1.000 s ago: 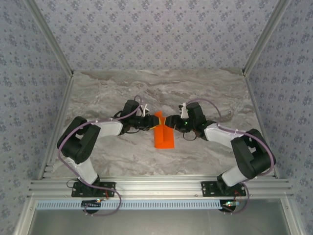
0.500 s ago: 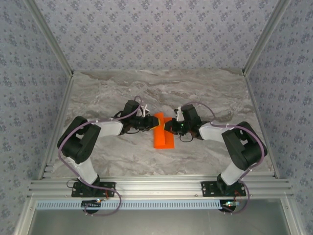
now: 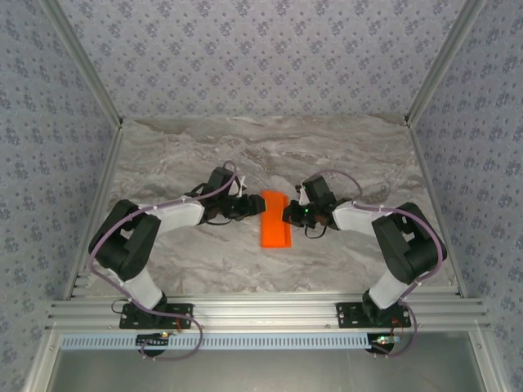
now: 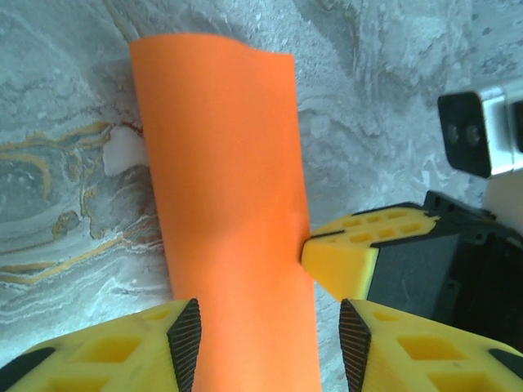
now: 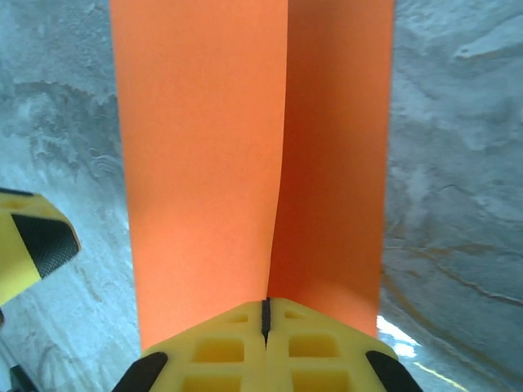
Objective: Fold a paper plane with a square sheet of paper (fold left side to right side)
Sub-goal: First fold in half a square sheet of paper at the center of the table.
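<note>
Top external view: The orange paper sheet (image 3: 275,222) lies flat on the marble worktop (image 3: 180,155), around its middle, and is folded into a narrow strip running near to far. The left gripper (image 3: 250,206) is low at the strip's far left edge. The right gripper (image 3: 288,215) is low at its right edge, directly opposite. Both arms reach inward from the near corners.

Left wrist view: The orange paper sheet (image 4: 229,204) runs as a long strip away from the camera over the worktop (image 4: 392,82). The left gripper (image 4: 270,347) is parted, with one finger (image 4: 186,343) on each side of the strip. The left pad is at the strip's edge, and the right pad stands apart from it with bare marble between. It grips nothing. The yellow tip of the right gripper (image 4: 339,260) touches the strip's right edge.

Right wrist view: The right gripper (image 5: 263,314) is fully closed, its fingers pressed together at the upper flap's edge, partway along the orange paper sheet (image 5: 204,147). Whether any paper is caught between them cannot be told. The strip shows two overlapping layers, and the upper flap's edge runs straight away from the fingertip seam. A finger of the left gripper (image 5: 37,245) is at the lower left, just clear of the strip.
</note>
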Controlling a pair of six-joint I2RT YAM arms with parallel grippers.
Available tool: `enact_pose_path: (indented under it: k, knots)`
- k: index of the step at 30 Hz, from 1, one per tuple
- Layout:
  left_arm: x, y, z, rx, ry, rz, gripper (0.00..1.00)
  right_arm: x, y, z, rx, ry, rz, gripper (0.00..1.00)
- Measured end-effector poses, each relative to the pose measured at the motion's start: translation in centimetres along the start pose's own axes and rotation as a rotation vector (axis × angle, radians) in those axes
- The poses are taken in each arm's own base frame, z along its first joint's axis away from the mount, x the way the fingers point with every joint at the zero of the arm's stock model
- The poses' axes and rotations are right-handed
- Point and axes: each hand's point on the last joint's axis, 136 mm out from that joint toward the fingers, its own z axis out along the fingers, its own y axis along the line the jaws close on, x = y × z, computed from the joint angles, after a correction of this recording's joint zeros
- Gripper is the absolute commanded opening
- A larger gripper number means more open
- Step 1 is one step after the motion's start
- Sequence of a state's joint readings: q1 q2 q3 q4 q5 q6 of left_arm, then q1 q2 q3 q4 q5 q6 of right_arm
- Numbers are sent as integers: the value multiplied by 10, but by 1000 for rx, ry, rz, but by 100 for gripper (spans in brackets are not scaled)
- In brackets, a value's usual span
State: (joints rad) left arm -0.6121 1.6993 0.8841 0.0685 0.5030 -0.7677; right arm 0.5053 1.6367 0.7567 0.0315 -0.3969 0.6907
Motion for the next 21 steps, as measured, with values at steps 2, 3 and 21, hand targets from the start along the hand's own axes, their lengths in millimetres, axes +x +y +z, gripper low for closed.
enact_pose_path:
  k: [2,3,21]
  knots:
    - [5,4,8,-34,25,-7,52,0,-4,0,20,-2,-2,4]
    - [6,5,11,-46,33,-10,52,0,-6,-1,25,-2,-3,4]
    - [12,20,39,-169,91,-28,42,-8,-22,-11,90,-34,-4,41]
